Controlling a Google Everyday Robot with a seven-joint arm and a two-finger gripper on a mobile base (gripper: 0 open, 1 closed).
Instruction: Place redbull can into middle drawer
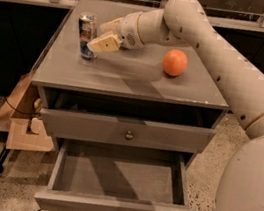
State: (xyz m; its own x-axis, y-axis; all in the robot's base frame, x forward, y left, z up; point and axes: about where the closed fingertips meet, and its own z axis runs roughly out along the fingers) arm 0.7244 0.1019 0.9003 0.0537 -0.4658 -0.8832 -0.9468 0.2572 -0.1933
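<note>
The redbull can [86, 34] stands upright on the grey cabinet top [127, 76], near its left edge. My gripper [100, 33] is open, just right of the can, with its pale fingers [103, 44] reaching towards the can's side. It holds nothing. The middle drawer [119, 179] is pulled out wide below, with its inside bare and its knob at the front centre. The uppermost drawer front [129, 133] sits above it, slightly out.
An orange fruit [174, 63] lies on the cabinet top right of centre, under my arm [208, 45]. Cardboard pieces [20, 118] lean on the floor left of the cabinet. A railing with dark glass runs behind.
</note>
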